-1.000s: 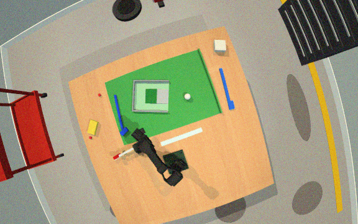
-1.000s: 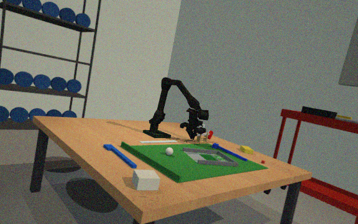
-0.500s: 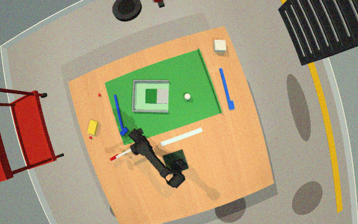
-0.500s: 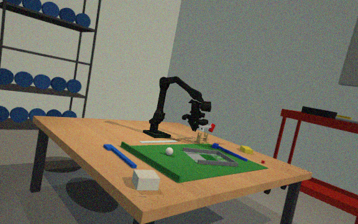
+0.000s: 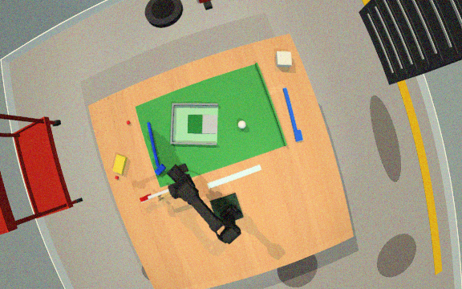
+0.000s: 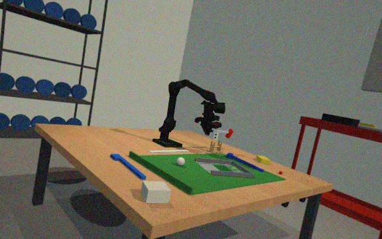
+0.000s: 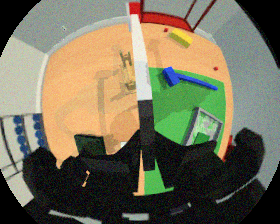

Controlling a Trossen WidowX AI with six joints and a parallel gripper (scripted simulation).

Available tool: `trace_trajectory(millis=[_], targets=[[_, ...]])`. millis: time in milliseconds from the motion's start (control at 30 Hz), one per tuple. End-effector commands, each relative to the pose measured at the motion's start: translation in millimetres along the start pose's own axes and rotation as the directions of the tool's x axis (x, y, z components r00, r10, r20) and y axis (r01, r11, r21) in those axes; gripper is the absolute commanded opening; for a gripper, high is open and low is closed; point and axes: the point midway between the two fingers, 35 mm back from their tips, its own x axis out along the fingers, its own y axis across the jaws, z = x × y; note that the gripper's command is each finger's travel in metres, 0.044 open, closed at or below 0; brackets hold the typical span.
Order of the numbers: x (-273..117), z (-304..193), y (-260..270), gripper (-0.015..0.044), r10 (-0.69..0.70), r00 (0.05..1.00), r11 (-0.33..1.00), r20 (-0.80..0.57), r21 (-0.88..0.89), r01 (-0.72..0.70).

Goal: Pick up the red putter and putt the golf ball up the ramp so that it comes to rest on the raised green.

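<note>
Pinching the red putter in the gripper, above the table, near its left edge from overhead. Lifted, but not yet lined up. Left to do: reach the golf ball, toward the top-right corner; putt up onto the raised green.
</note>
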Motion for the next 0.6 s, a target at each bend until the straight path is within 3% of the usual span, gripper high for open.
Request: trace_trajectory(millis=[0,567], targets=[[-3.7,-11.9,-5.4,0.0,-0.018,1.0,0.995,-0.011,0.097,0.019],[-29.9,-95.0,-28.6,0.0,-0.069,0.994,0.828,-0.09,0.55,0.107]])
